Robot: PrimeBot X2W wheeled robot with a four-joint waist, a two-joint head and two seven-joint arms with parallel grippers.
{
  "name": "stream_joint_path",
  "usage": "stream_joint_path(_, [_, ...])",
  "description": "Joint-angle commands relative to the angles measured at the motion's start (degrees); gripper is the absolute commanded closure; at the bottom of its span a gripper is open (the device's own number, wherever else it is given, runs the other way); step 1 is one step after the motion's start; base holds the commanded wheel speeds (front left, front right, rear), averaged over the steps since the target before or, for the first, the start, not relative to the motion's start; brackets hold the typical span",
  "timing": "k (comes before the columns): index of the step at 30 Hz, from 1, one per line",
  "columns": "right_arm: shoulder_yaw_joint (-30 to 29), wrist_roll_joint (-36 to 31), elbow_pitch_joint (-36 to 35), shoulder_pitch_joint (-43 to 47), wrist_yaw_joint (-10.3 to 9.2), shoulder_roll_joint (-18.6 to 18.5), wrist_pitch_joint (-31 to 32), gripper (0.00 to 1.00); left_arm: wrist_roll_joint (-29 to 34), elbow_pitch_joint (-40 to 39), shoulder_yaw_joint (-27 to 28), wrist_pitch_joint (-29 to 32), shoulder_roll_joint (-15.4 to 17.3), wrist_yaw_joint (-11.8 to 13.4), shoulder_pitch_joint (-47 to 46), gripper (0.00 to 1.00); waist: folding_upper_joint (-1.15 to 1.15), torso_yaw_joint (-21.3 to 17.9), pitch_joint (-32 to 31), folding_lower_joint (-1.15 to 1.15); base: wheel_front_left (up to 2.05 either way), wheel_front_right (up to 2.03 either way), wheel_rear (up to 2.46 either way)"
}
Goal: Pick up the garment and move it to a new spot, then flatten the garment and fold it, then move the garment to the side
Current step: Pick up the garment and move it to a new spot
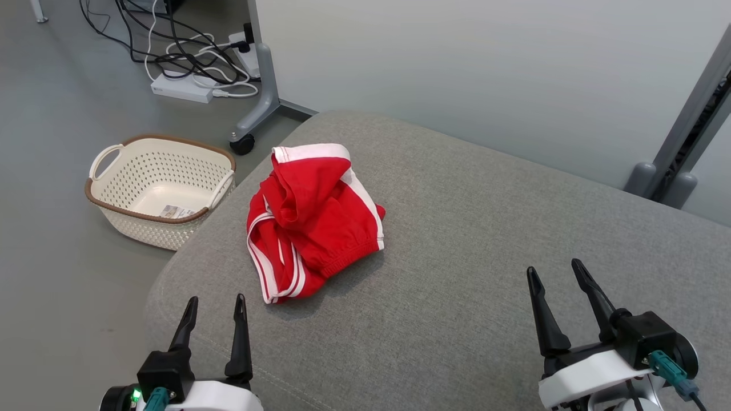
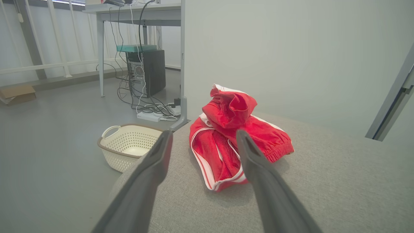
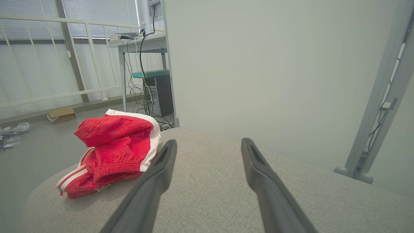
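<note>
Nearest the camera, both hands are found idle. The left gripper (image 1: 217, 298) and the right gripper (image 1: 554, 266) are each spread wide, nothing is held in either, and both hang over the near part of the grey cushion (image 1: 457, 274), well apart from each other.

The red garment (image 1: 314, 222), trimmed with white stripes, lies crumpled in a heap on the left part of the cushion. It sits ahead of the left gripper, well to the left of the right one, and untouched by both. No step of the task is judged to be done yet.

Risks noted:
- Several layers are bunched together, so a pinch may catch the top fold alone — the heap would then unroll or trail as it is lifted.
- The heap lies near the cushion's rounded left edge. A sideways drag could tip it over, toward the cream basket (image 1: 148, 234) on the floor below.
- The cushion is soft (it is judged to give under pressure), so long fingers driven too low may dig into the upholstery.

Beyond the basket, a tangle of cables (image 1: 183, 57) and a wheeled stand leg (image 1: 260, 108) are recorded — no hazard to the pick is expected from these.

Differences between views: the head view gives the heap's outline against the cushion edge, and both grippers at once. The left wrist view reveals the heap's height, with one fold standing up at the back. The right wrist view presents the gathered elastic hem and the broad white band side-on.
</note>
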Motion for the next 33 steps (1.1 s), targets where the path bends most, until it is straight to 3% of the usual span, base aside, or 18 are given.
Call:
stream_joint_path(1, [0.04, -0.07, -0.24, 0.14, 0.11, -0.30, -0.27, 0.00, -0.43, 0.15, 0.27, -0.05, 0.21, -0.35, -0.77, 0.00, 0.00, -0.41, 0.42, 0.00, 0.00, 0.00, 0.00])
stream_joint_path(10, [0.56, -1.43, -1.55, -1.89, 0.11, -0.67, -0.27, 0.00, -2.28, 0.60, 2.52, -0.05, 0.22, -2.14, -4.88, 0.00, 0.00, -2.99, 5.13, 0.00, 0.00, 0.00, 0.00])
stream_joint_path(13, [1.03, -1.68, -2.07, -3.06, 0.11, -1.44, -0.27, 0.00, -4.31, 2.73, 3.59, -0.05, 0.18, -4.99, -8.03, 0.00, 0.00, -4.17, 7.61, 0.00, 0.00, 0.00, 0.00])
stream_joint_path(19, [2.98, -1.94, -2.69, -5.97, 0.11, -3.77, -0.27, 0.00, -8.17, 9.00, 7.26, 2.80, 4.19, -8.67, -19.17, 0.00, 0.00, -7.45, 12.84, 0.00, 0.00, 0.00, 0.00])
stream_joint_path(25, [4.41, -1.70, -3.19, -8.70, 0.11, -5.57, -0.27, 0.00, -17.14, 13.87, 10.10, 17.72, 8.64, -11.89, -30.69, 0.00, 0.00, -10.53, 17.49, 0.00, 0.00, 0.00, 0.00])
stream_joint_path(29, [4.99, -1.33, -3.32, -9.79, 0.09, -6.04, -0.27, 0.00, -20.75, 16.70, 10.67, 26.06, 10.48, -12.32, -36.35, 0.00, 0.00, -12.07, 19.47, 0.00, 0.00, 0.00, 0.00])
stream_joint_path(30, [5.06, -1.18, -3.33, -10.15, 0.09, -6.20, -0.27, 0.00, -21.67, 18.23, 10.84, 29.87, 12.03, -12.16, -38.59, 0.00, 0.00, -12.55, 20.16, 0.00, 0.00, 0.00, 0.00])
stream_joint_path(33, [5.23, -1.09, -3.53, -10.69, 0.09, -6.28, -0.27, 0.00, -22.12, 20.33, 10.74, 33.94, 13.19, -10.92, -41.41, 0.00, 0.00, -13.11, 21.12, 0.00, 0.00, 0.00, 0.00])
